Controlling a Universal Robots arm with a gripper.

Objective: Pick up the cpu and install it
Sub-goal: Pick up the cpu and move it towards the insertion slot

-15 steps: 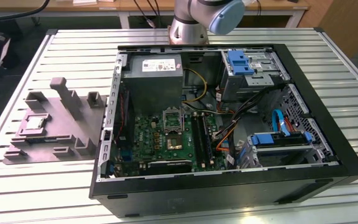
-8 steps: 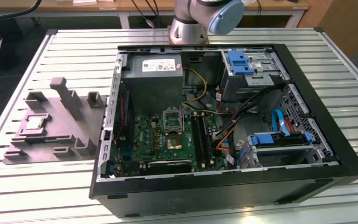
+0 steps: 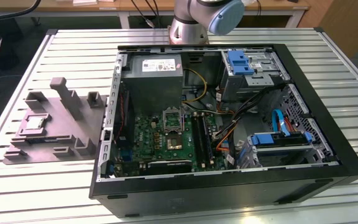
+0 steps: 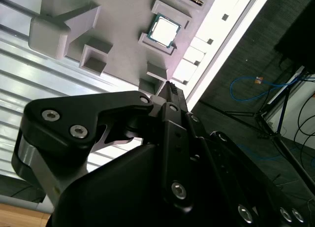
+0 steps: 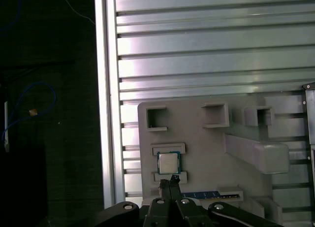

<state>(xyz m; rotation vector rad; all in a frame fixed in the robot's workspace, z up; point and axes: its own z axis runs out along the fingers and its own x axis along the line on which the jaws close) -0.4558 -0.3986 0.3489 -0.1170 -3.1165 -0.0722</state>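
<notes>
You're looking at a robotics lab, rigged for PC assembly.
Slatted aluminium table [image 3: 36, 186] in front of you, open computer case [image 3: 229, 191] dead centre, arm base [image 3: 188, 30] bolted at twelve o'clock, wooden benches [image 3: 54, 7] beyond, blue cable [image 4: 256, 80] loose on the dark floor.

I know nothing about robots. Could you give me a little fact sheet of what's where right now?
cpu: lying flat in a pocket of the grey fixture, not picked up
hand: shut, holding nothing, above the fixture near the cpu
fixture: on the slatted table, at the exterior view's left of the case
case: open, green board with socket inside
</notes>
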